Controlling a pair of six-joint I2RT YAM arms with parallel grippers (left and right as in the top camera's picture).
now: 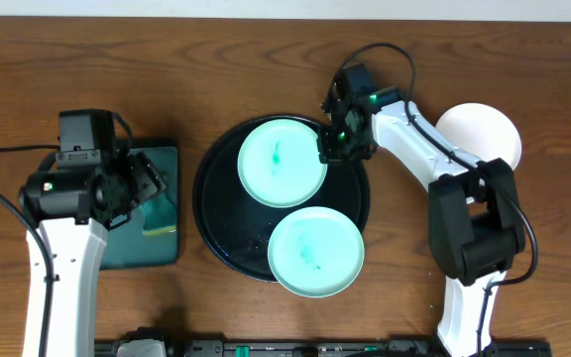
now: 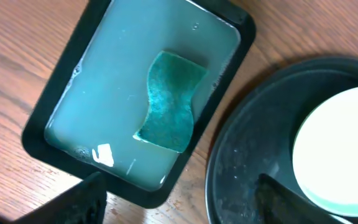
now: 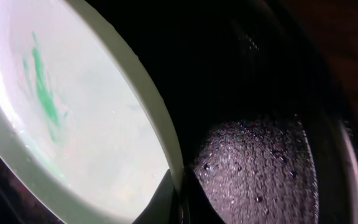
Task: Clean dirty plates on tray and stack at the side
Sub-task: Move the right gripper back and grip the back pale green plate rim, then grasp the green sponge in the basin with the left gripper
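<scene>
upper mint plate [image 1: 282, 161]: lying flat in the far half of the black tray [image 1: 221, 213], carrying a thin green streak [image 3: 42, 87] near its centre.
lower mint plate [image 1: 315, 252]: sitting in the near half of the tray, just beside the upper one, its near edge overhanging the tray's rim; showing a fainter teal smear [image 1: 310, 253] at the middle.
white plate [image 1: 484, 129]: resting on the table [image 1: 266, 59] to the right, well apart from the tray, partly hidden by the right arm.
black tray: lying at the middle of the table, round with a raised rim; its bare floor is glistening with droplets [image 3: 260, 162] in the right wrist view.
right gripper [image 1: 333, 147]: reaching to the right edge of the upper mint plate, fingers closed together, the tips meeting at the plate's rim; whether the rim is being pinched between them cannot be told.
left gripper [image 1: 147, 188]: hovering over the rectangular tray [image 1: 142, 248], fingers standing wide apart, gripping nothing.
rectangular tray: sitting left of the black tray, close beside it, holding a pale cloudy liquid [image 2: 104, 81].
sponge [image 2: 169, 102]: teal-green, lying curved in the liquid, toward the side facing the black tray.
</scene>
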